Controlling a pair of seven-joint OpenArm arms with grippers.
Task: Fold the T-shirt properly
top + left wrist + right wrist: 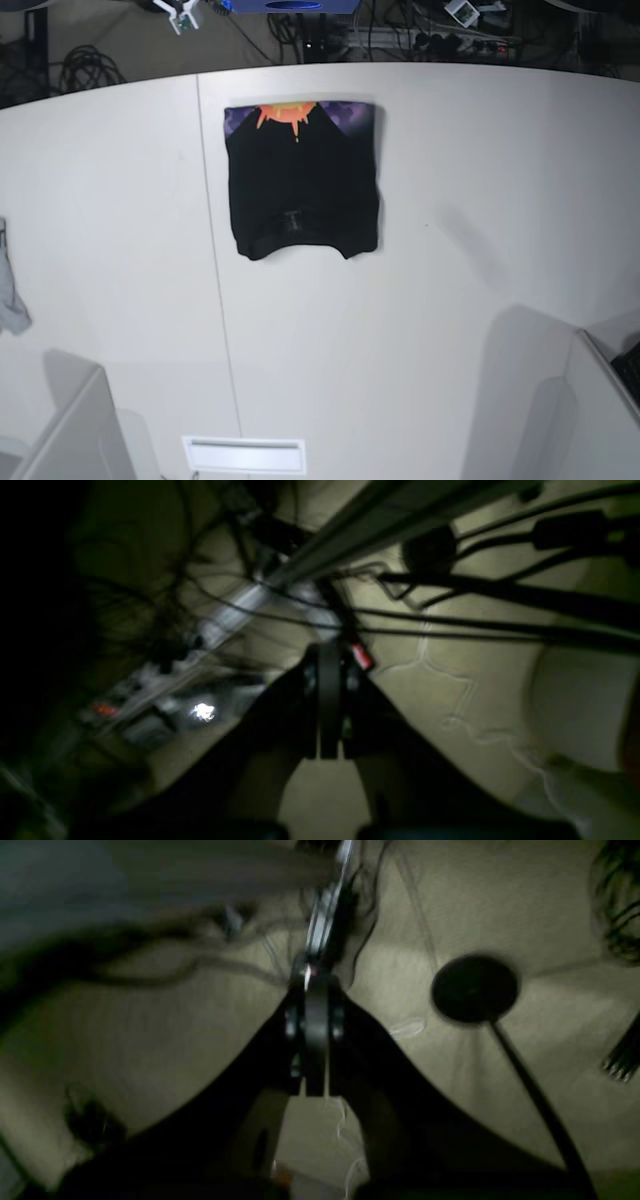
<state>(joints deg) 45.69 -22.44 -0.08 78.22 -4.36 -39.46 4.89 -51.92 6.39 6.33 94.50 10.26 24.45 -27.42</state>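
The black cloth T-shirt lies folded square on the white bench, both claws clenched empty aloft, so only keeping them parked clear of the cloth seems needed.

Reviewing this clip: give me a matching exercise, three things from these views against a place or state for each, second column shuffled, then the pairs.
Things:
1. T-shirt
2. grey cloth scrap
3. left gripper

Places or states:
A. at the table's edge, on the left of the base view
B. shut, holding nothing, pointed away from the table
C. folded, lying on the far middle of the table, orange print showing at its far edge

Pairs: 1-C, 2-A, 3-B
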